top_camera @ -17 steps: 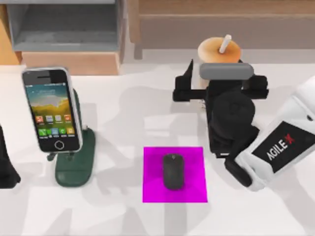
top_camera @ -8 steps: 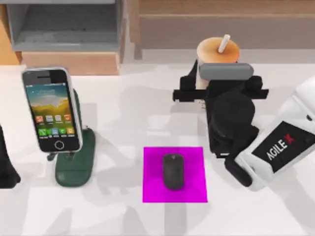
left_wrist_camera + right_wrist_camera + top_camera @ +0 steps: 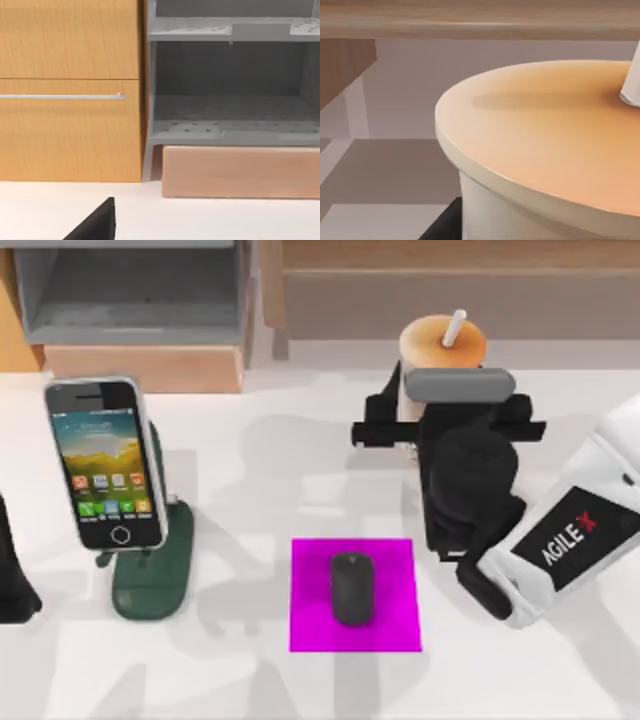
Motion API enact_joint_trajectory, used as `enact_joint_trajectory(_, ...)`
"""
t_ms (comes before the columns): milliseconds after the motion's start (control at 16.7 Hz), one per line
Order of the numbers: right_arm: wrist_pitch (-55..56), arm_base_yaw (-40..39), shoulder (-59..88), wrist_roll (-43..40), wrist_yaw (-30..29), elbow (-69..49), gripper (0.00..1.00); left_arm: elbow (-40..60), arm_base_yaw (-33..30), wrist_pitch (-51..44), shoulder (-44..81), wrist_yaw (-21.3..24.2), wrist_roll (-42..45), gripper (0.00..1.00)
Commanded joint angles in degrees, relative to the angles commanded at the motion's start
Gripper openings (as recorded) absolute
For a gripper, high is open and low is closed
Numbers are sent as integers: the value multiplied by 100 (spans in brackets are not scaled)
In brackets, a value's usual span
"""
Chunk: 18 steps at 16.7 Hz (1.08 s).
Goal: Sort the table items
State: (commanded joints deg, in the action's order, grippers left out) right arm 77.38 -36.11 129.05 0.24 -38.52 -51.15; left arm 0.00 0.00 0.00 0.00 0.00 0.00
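A tall peach bubble-tea cup (image 3: 440,345) with a white straw (image 3: 456,328) stands at the back right of the table. My right gripper (image 3: 445,405) is shut on its sides, and the cup's lid (image 3: 545,140) looms close in the right wrist view. The small black computer mouse (image 3: 352,588) lies on a magenta mat (image 3: 310,630) at the front centre. On the left, the smartphone (image 3: 105,462) leans on a dark green stand (image 3: 150,580), its colourful icon screen facing up. My left gripper (image 3: 12,575) is parked at the table's left edge.
A grey open shelf unit (image 3: 130,300) on a light wooden base (image 3: 140,368) stands at the back left, seen from the left wrist too (image 3: 230,100) beside an orange wooden cabinet (image 3: 65,90). A brown wooden shelf (image 3: 450,290) runs behind the cup.
The right gripper's fingers have closed in onto the cup's sides, and the cup has shifted very slightly. The left arm, phone and mouse have not moved.
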Motion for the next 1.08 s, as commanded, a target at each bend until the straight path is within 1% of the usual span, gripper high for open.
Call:
enact_joint_trajectory(480,-15,-13,-23,9,1,7,0,0,0,0,0,0,0,100)
enact_joint_trajectory(720,-197,-14,-219,12,3,22,0,0,0,0,0,0,0,100)
enact_joint_trajectory(1080,-102,21,-343,23,67,-88,0,0,0,0,0,0,0,100)
